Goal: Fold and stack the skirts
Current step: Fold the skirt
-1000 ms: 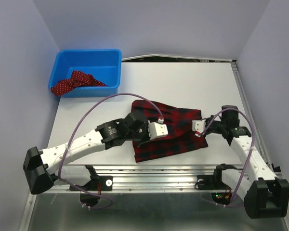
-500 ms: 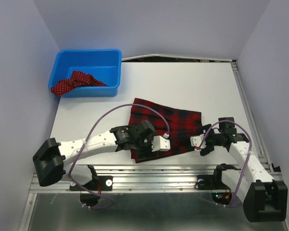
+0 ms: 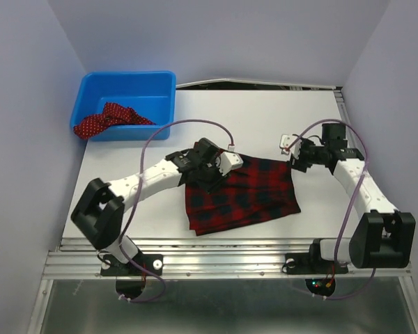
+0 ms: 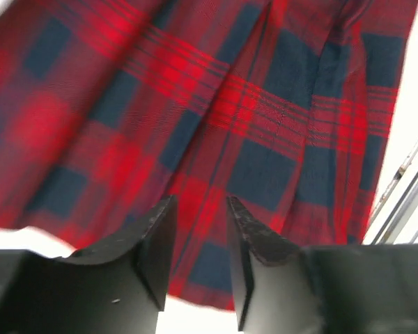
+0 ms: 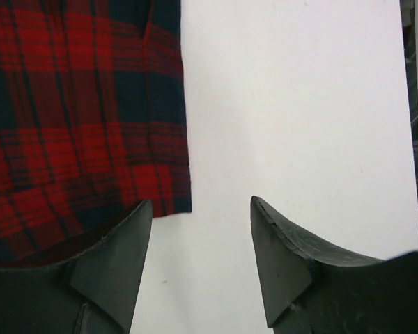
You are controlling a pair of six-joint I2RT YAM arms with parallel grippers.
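Spreading under everything, a smooth white worktop (image 3: 265, 118) was seen. The pleated tartan skirt (image 3: 251, 198), a woven red-and-navy check, was laid flat near its middle as a rough rectangle with a slightly wavy near hem. A glossy blue plastic bin (image 3: 136, 87), rectangular with rounded corners, was set at the far left corner. The dark red polka-dot skirt (image 3: 108, 117) was bunched in it, one crumpled end draped over the left rim. The black, wedge-shaped left fingers (image 4: 153, 243) were held narrowly parted above the tartan cloth near the middle of its left edge, nothing pinched between them. The right fingers (image 5: 118, 257) were spread wide and empty over bare worktop just beside the skirt's far right corner. Half a second before, both pairs had been held above the skirt.
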